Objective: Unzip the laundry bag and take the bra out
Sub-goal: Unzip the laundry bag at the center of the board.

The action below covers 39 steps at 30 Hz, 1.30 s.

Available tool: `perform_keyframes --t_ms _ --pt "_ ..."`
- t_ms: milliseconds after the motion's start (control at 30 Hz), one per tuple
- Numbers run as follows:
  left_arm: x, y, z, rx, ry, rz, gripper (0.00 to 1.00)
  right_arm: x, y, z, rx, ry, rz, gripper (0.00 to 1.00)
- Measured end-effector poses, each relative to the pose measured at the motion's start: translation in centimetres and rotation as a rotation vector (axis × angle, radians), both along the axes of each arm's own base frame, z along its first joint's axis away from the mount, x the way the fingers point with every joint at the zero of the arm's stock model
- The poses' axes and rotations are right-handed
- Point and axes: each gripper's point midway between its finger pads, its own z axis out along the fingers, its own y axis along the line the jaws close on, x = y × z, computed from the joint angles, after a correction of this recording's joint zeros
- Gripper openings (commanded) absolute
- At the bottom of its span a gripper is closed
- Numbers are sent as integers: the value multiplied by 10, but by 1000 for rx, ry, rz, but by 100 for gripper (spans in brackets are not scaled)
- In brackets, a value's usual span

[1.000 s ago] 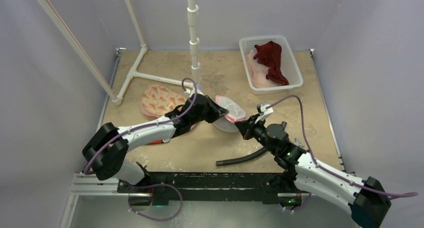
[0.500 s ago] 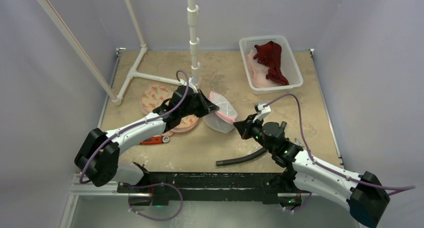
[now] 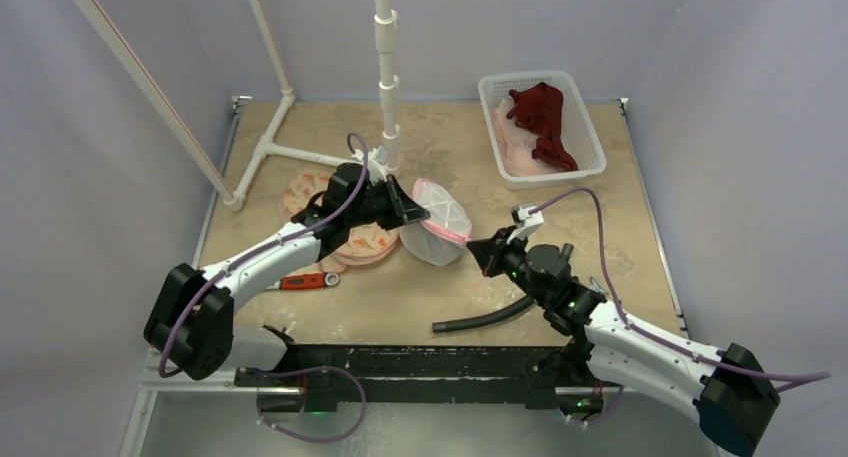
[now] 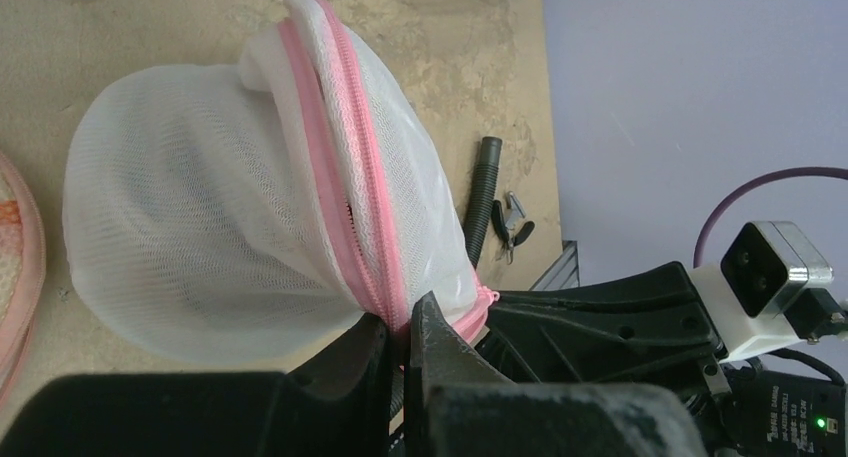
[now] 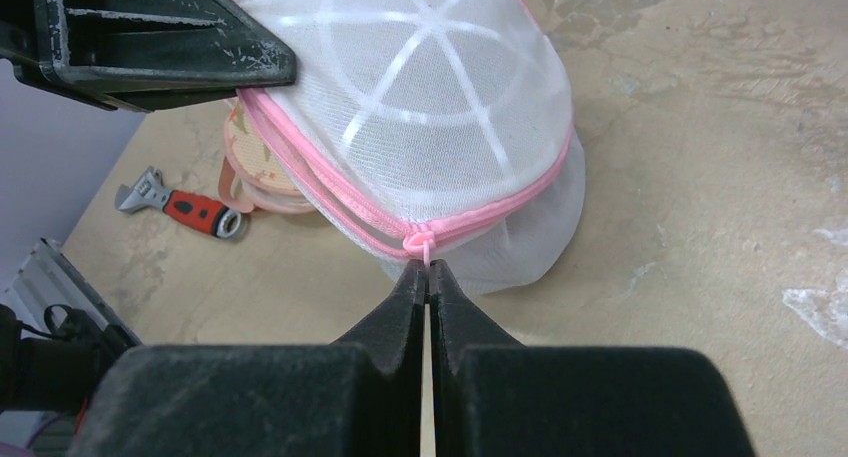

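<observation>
Here, left end effector (image 4: 403, 324) clamped on laundry bag (image 4: 190, 227), right end effector (image 5: 428, 268) pinching zipper pull (image 5: 420, 246).

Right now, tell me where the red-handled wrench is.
Top view: the wrench lies left of centre, just nearer the robot than the patterned pink item.

The laundry bag (image 3: 437, 224) sits mid-frame, with a flat pouch (image 3: 303, 191) left of it and a basket (image 3: 555, 177) at upper right. A wrench (image 3: 298, 281) lies lower left and a hose (image 3: 488, 316) lower centre.
</observation>
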Motion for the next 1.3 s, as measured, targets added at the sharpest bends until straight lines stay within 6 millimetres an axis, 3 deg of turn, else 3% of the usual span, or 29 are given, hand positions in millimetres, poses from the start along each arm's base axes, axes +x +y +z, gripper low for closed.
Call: perform_keyframes --t_ms 167,433,633,667,733,800,900,1000,1067,1200,1300 --pt "2 -8 9 -31 -34 -61 0 -1 -3 11 -15 -60 14 0" --pt "20 -42 40 -101 -134 -240 0 -5 -3 27 -30 -140 64 0" --pt "20 -49 34 -79 -188 -328 3 -6 -2 26 -31 -141 72 0" --pt "20 -48 31 -71 -190 -328 6 -6 -2 25 -32 -138 72 0" --pt "20 -44 20 -53 -188 -317 22 -6 -1 20 -36 -127 73 0" --pt "17 -38 1 -29 -165 -293 39 -6 0 13 -41 -110 75 0" --pt "7 -24 -32 6 -89 -242 57 -7 1 2 -49 -82 81 0" --pt "-3 -10 -44 33 -41 -186 75 -9 3 -2 -54 -68 90 0" --pt "-5 -3 -32 29 -55 -141 79 -9 3 -3 -54 -68 91 0" --pt "-8 5 16 -17 -139 -43 83 -8 3 -2 -54 -69 89 0" --pt "-26 2 48 -83 -185 20 84 -8 2 -2 -55 -70 82 0"
